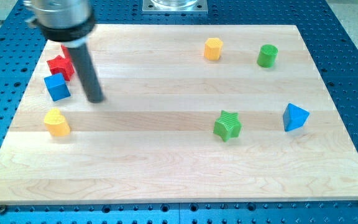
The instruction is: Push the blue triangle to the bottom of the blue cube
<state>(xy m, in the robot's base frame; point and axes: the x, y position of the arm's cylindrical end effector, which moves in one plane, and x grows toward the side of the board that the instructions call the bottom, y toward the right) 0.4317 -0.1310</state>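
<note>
Wooden surface [179,168] sits on a blue perforated base [353,50]. The arm's rod comes down from the view's top left; the tip [96,99] rests on the surface just to the right of the blue cube [57,87], w/ a narrow gap between them, not touching as far as can be seen.

End effector state: there are no jaws on this rig, only a straight dark rod, so nothing is apart, together or clamped.

Block layout:
- Blue cube: view's left edge region, approx. mid-height.
- Red block [59,65]: directly above the blue cube, close to or touching it; looks star-like, with another red block behind it, partly hidden by the rod.
- Yellow block [57,122]: below the blue cube, rounded, heart-like shape, near but apart.
- Blue triangle [295,117]: far over at the view's right, well apart from the blue cube and from the tip.
- Green star [227,126]: left of the blue triangle, near it, slightly lower.
- Yellow hexagonal block [212,48]: view's top, right of centre.
- Green cylinder [267,55]: just right of the yellow hexagonal block, apart from it.
</note>
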